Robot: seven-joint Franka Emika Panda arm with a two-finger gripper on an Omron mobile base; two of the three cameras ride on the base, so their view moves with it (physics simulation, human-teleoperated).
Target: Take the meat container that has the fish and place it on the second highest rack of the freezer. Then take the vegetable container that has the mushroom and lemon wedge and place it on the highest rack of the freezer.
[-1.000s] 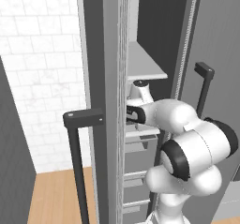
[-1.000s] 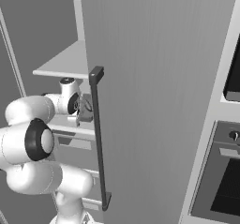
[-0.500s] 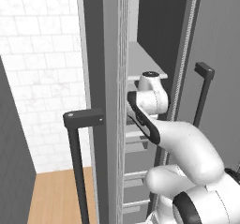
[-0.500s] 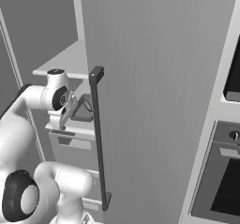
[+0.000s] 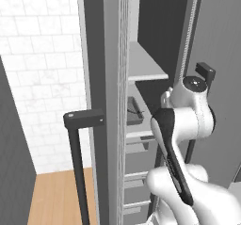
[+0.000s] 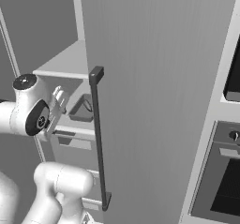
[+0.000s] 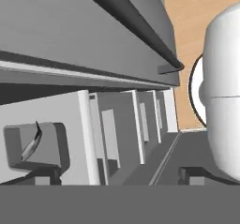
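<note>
So fish [image 7: 31,143] tray [image 5: 133,112] sits on freezer [image 6: 140,78] rack under the top shelf [image 5: 146,65], gripper [image 6: 58,107] spread wide w/ nothing held; 1st half looks done, mushroom/lemon container left

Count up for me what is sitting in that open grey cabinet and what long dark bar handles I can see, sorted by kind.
Grey tray: 1
Fish, lying in the tray: 1
Long dark bar handles: 2
Total: 4
</note>
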